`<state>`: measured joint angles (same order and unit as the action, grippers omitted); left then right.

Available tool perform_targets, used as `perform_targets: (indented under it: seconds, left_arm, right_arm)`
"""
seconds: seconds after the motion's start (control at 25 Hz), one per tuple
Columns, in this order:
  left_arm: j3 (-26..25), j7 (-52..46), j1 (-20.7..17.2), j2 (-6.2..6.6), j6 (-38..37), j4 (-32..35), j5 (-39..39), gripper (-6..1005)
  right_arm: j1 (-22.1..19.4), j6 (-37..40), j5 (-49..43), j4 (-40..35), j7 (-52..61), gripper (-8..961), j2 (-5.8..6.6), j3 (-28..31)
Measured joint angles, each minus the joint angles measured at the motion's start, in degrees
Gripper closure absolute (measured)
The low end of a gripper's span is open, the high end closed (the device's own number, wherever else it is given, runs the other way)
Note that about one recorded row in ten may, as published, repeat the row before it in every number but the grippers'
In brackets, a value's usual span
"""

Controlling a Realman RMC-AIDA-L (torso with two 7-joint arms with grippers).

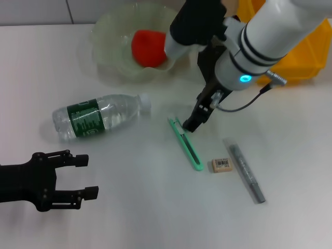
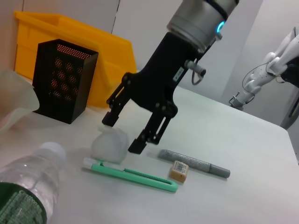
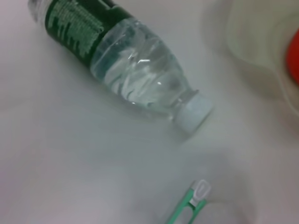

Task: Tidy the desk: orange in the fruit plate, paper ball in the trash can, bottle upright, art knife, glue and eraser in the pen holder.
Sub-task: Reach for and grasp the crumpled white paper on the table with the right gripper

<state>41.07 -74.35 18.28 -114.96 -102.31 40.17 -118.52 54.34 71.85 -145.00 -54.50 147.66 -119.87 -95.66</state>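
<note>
My right gripper [image 1: 191, 123] is open and hangs low over the desk [image 1: 129, 207], at the far end of the mint-green art knife [image 1: 184, 144]. In the left wrist view its fingers [image 2: 122, 133] straddle the white paper ball [image 2: 110, 144] from just above. The eraser [image 1: 221, 165] and the grey glue stick [image 1: 245, 172] lie right of the knife. The bottle [image 1: 98, 116] lies on its side. The orange [image 1: 149, 47] sits in the fruit plate [image 1: 111, 39]. My left gripper [image 1: 78, 176] is open and empty at the front left.
The yellow trash can [image 1: 306, 57] stands at the back right. The black mesh pen holder [image 2: 63, 79] stands in front of the trash can [image 2: 70, 37]; in the head view my right arm hides most of it. The right wrist view shows the bottle cap [image 3: 194, 112] and the knife's end [image 3: 194, 200].
</note>
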Motion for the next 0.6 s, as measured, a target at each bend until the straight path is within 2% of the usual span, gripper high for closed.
perform_targets:
  seconds: [0.24, 0.6]
  left_arm:
    - [-0.1, -0.4, 0.1, -0.03, -0.2, 0.0, 0.0, 161]
    - [-0.3, -0.6, 0.1, -0.08, -0.2, 0.0, 0.0, 161]
  right_arm:
    - [0.8, -3.9, 0.7, 3.1, 0.9, 230, -0.02, -3.2]
    - [0.9, -3.8, 0.4, 3.2, 1.4, 277, 0.01, -2.9]
